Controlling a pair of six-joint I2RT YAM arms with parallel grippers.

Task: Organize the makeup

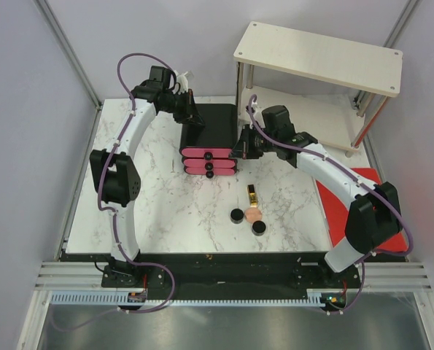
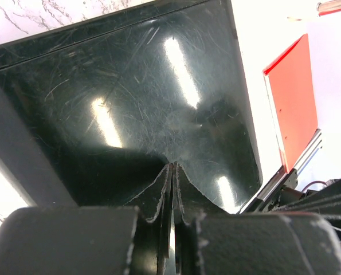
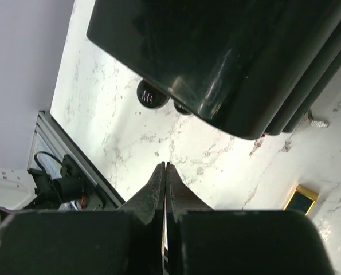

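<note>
Both grippers are closed on nothing: the left gripper (image 2: 173, 167) above the black box (image 1: 218, 125), the right gripper (image 3: 165, 166) just beside it. The black jars (image 1: 236, 216), peach puff (image 1: 254, 215) and gold-black tube (image 1: 252, 193) lie together on the marble table (image 1: 165, 204)

closed jaws, scratched black box (image 2: 130, 86), red mat (image 2: 293, 97)

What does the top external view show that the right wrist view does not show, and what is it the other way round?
Only the top external view: the round black jars, the peach puff, the wooden shelf and the left gripper over the black box. Only the right wrist view: the right gripper shut, with nothing between its fingers. Both: the black box, the gold-black tube and the marble table.
</note>
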